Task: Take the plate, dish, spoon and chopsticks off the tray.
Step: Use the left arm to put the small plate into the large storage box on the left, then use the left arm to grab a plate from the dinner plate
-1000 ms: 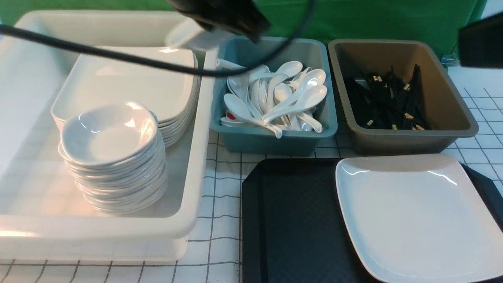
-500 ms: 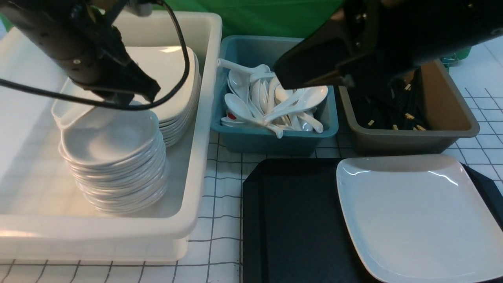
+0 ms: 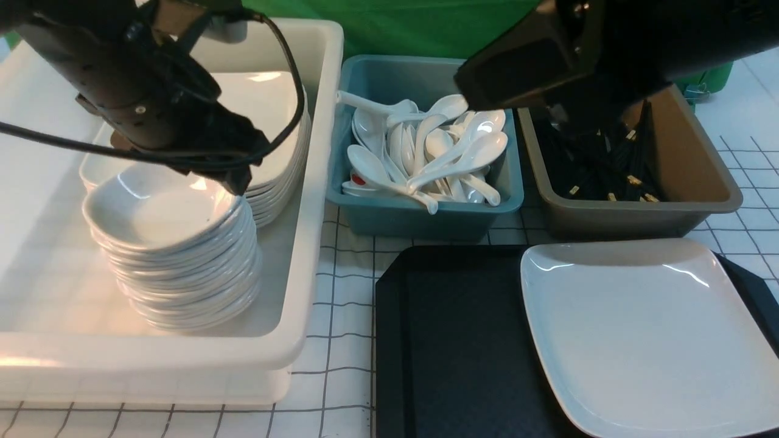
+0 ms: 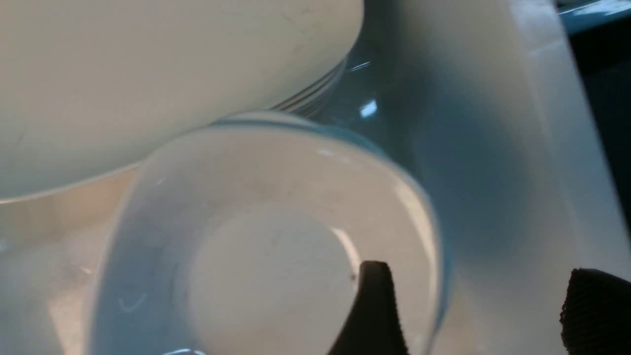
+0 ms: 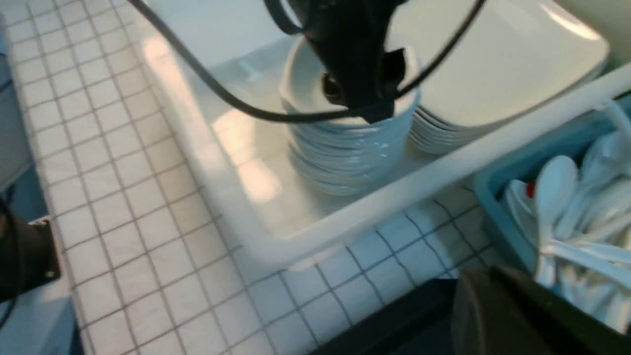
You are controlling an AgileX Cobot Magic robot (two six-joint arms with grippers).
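In the white bin (image 3: 304, 243) left of the tray (image 3: 450, 340), the left fingers (image 4: 372, 305) stand open astride the rim of the top dish (image 3: 158, 210) on a stack, beyond the tray the right fingers, closed, hide behind their arm (image 3: 548, 67), and the plate (image 3: 645, 334) lies on the tray's right, its edge cropped.

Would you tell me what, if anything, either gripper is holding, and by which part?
Nothing is held. The left gripper stands open astride the rim of the top small dish on the stack; the right gripper is shut, nothing seen in it.

One tray (image 3: 450, 340); one plate (image 3: 645, 334) on it; three bins (image 3: 420, 219).
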